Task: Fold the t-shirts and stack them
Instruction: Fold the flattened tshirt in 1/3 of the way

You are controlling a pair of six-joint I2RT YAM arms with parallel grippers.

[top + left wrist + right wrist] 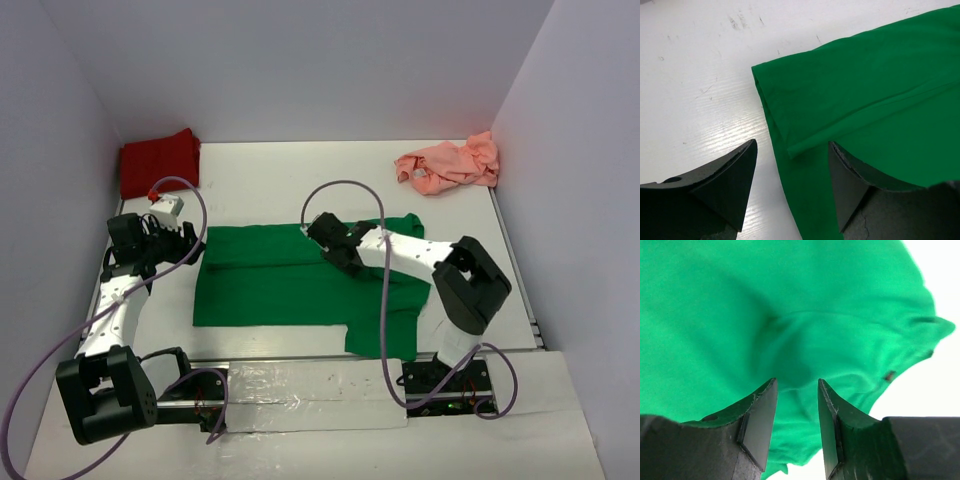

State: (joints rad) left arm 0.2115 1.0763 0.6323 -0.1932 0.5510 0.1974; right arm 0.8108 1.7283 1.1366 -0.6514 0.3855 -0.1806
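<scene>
Looking down from the top view, you have the green shirt (pixel 290 285) spread flat across the middle of the table (pixel 260 170), with a band along its far edge folded over onto itself and one sleeve reaching toward the near edge under the right arm. Your left gripper (pixel 190 240) sits at the shirt's left end; in its wrist view the left gripper (pixel 792 150) stands with its fingers (pixel 730 185) wide apart, one over bare table and the other over the green cloth, with the corner of the folded band lying between them and nothing pinched. Your right gripper (pixel 315 230) is over the far edge of the shirt near its middle; the right wrist view shows the right gripper (pixel 797 385) with its fingers (pixel 760 425) only a narrow gap apart, and the green shirt (pixel 790 315) filling the frame beyond them, puckered just ahead of the tips. You cannot tell from that view whether the tips touch the cloth, but no fabric shows between the pads. The red shirt (pixel 158 160) lies in a compact pile in the far left corner, well apart from the green one, and the pink shirt (pixel 450 165) lies crumpled in the far right corner against the wall
</scene>
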